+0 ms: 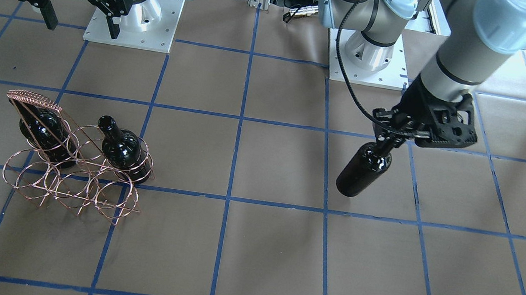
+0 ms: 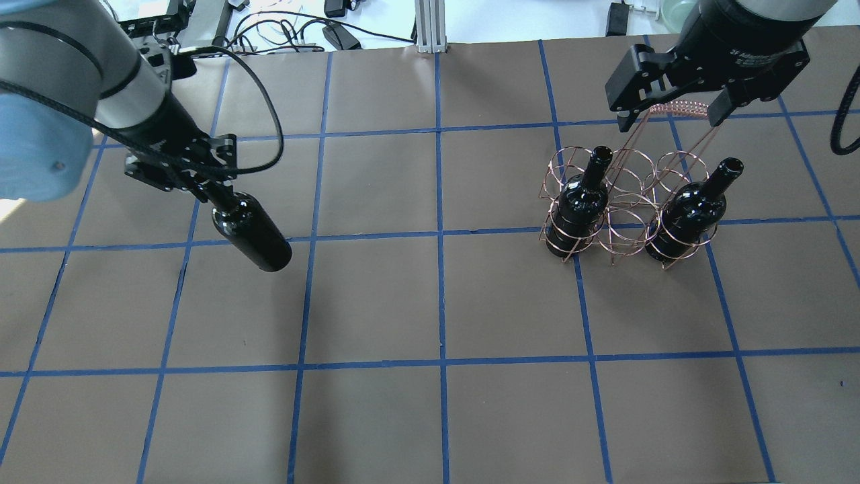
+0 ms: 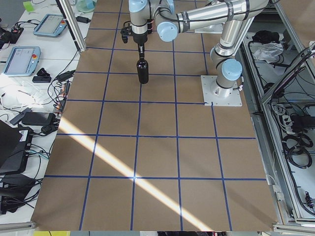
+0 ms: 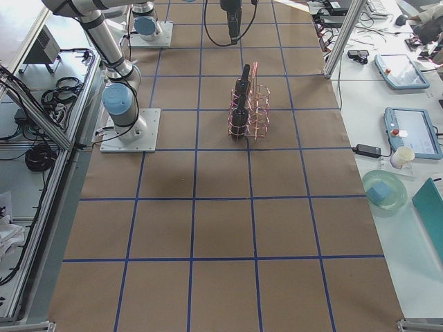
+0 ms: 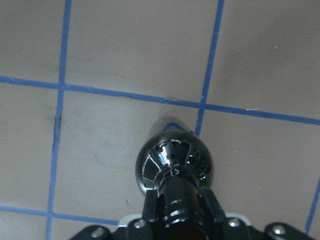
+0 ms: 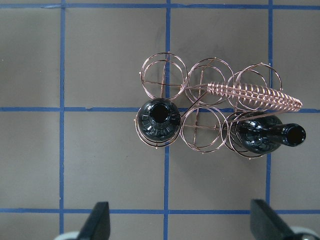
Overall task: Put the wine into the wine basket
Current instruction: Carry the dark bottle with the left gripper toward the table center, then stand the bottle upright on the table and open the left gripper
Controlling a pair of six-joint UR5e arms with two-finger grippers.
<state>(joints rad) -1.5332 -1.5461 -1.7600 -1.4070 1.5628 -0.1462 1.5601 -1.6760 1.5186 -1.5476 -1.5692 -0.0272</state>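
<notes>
My left gripper (image 2: 201,186) is shut on the neck of a glossy near-black wine bottle (image 2: 252,232), which hangs upright over the table's left side. It also shows in the front view (image 1: 364,171) and the left wrist view (image 5: 175,160). Its base does not touch the table. The copper wire wine basket (image 2: 675,107) stands at the right, with two similar bottles (image 2: 578,208) (image 2: 685,215) upright in its end rings. My right gripper (image 2: 672,117) is open and empty, high above the basket (image 6: 255,94).
The brown table (image 2: 437,302) has a grid of blue tape lines. The middle ring loops (image 6: 200,127) of the basket hold nothing. The arm bases (image 1: 132,18) stand at the robot's edge. Cables and devices lie beyond the far edge.
</notes>
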